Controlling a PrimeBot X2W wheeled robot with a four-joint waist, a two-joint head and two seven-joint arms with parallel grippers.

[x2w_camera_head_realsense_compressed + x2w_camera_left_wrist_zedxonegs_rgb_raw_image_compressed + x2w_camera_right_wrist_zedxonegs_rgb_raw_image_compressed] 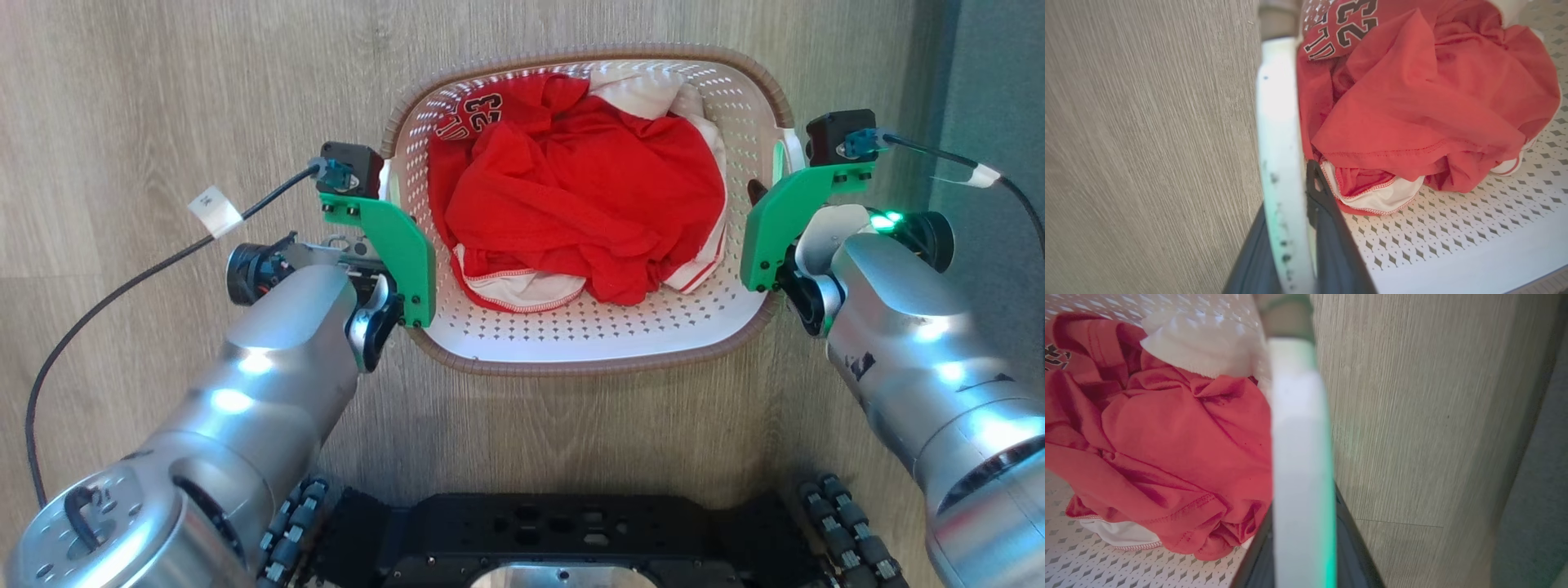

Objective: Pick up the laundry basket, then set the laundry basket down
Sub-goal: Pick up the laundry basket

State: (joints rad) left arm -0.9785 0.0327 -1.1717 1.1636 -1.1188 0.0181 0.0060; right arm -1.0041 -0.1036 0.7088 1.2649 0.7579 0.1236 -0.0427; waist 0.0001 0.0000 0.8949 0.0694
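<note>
There's the laundry basket, upper middle of the frame, red clothes inside; left gripper pinches its left handle, right gripper pinches the right handle, jaws narrow

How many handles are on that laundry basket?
2. The left handle sits between the fingers of the left gripper; the right handle, across the basket, between those of the right gripper.

Wood-grain floor, grey strip alongside
</note>
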